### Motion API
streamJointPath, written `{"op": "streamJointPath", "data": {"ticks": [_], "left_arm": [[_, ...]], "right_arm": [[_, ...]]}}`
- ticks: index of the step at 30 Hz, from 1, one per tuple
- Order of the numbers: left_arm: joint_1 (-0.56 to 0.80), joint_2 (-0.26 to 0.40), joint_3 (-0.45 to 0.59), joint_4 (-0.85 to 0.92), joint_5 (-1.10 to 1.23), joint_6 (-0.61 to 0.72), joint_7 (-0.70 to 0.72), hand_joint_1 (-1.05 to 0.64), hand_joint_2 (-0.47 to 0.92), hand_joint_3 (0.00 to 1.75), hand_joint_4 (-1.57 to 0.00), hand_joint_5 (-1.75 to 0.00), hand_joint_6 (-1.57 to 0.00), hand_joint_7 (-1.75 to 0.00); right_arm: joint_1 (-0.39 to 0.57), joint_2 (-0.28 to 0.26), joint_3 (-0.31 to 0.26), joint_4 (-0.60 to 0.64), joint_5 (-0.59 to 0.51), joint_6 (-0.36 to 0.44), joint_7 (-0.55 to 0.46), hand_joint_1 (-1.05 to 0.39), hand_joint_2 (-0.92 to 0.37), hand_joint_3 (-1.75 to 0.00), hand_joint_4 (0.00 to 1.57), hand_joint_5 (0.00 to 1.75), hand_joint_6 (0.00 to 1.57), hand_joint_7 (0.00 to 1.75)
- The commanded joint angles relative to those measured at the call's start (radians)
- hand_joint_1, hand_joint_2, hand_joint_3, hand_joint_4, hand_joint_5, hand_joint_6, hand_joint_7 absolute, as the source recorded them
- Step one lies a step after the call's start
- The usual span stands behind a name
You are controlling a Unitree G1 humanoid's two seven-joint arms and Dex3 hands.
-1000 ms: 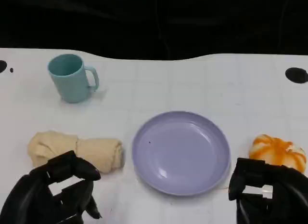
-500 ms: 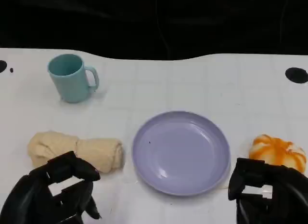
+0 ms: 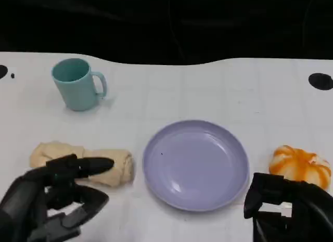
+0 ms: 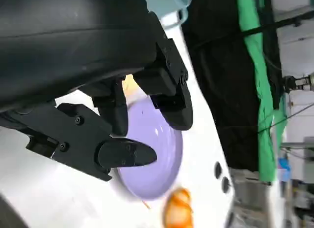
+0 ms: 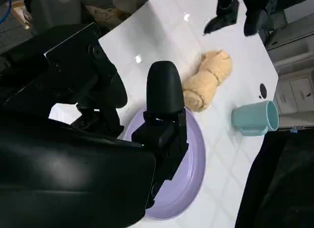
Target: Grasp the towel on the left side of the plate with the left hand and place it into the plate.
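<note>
Probably soft and light, the rolled towel [image 3: 83, 163] beneath the left robot hand's [image 3: 52, 198] released fingers wants a mid-roll grip.

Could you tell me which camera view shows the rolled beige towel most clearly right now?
The right wrist view shows the rolled beige towel whole and uncovered, lying beside the lavender plate. In the head view the black left hand reaches over the towel's near edge. In the left wrist view just a yellowish sliver peeks between fingers.
</note>
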Motion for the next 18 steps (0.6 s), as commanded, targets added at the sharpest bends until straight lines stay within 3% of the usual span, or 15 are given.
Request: {"op": "streamJointPath", "data": {"ticks": [1, 9, 13, 18], "left_arm": [[-0.042, 0.112, -0.027, -0.016, 0.183, -0.05, -0.01, -0.45, 0.92, 0.1, -0.49, -0.38, -0.51, 0.0], [-0.174, 0.282, -0.155, 0.035, 0.596, -0.05, -0.033, -0.55, 0.92, 0.04, -0.35, -0.22, -0.33, 0.0], [-0.254, 0.32, -0.228, 0.097, 0.749, -0.058, -0.06, -0.57, 0.92, 0.04, -0.31, -0.19, -0.3, 0.0], [-0.363, 0.306, -0.316, 0.208, 0.896, -0.045, -0.09, -0.61, 0.91, 0.02, -0.31, -0.17, -0.28, 0.0]], "right_arm": [[0.003, -0.003, -0.008, -0.016, 0.005, -0.001, -0.003, 0.08, -0.5, -1.45, 0.82, 1.75, 0.65, 1.65], [0.006, -0.002, -0.007, -0.017, 0.005, 0.006, -0.006, 0.08, -0.51, -1.44, 0.82, 1.75, 0.65, 1.65], [0.006, 0.007, -0.003, -0.034, 0.008, 0.021, -0.021, 0.08, -0.5, -1.44, 0.82, 1.75, 0.66, 1.64], [0.004, 0.012, -0.002, -0.038, 0.011, 0.025, -0.027, 0.08, -0.5, -1.45, 0.82, 1.75, 0.66, 1.65]]}}
